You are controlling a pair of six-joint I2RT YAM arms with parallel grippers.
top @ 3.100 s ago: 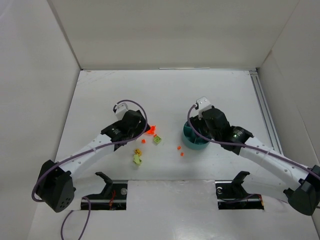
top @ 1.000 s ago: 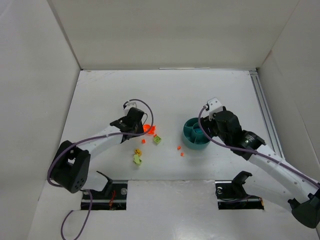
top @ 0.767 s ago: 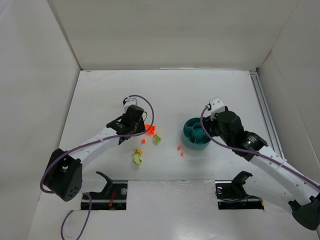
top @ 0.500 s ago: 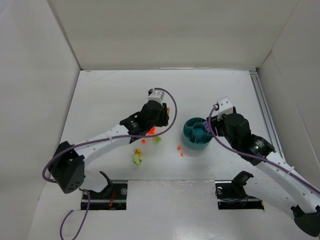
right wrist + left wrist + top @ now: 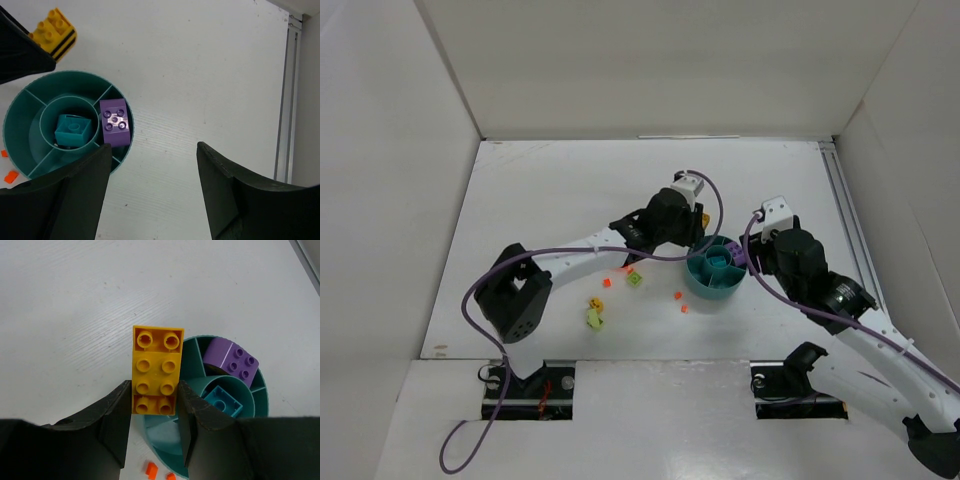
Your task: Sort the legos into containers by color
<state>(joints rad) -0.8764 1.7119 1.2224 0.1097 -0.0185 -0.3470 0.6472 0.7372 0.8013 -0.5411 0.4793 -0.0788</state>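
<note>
left arm point(image 5: 582, 256) and right arm point(image 5: 880, 345): white links, black joint housings, trailing purple cables point(image 5: 465, 305), white wrist camera blocks point(image 5: 687, 185), matte black fingers point(image 5: 112, 420).

Left arm point(image 5: 582, 254) stretches far across toward its right, wrist angled down, and the left gripper point(image 5: 154, 387) pinches a yellow brick point(image 5: 156, 365) between its 2 fingers. Right arm point(image 5: 820, 285) sits elbow-bent, right gripper point(image 5: 153, 147) tilted only partly down, fingers spread wide.

About ten legos point(image 5: 156, 371), one dish point(image 5: 70, 84)
</note>
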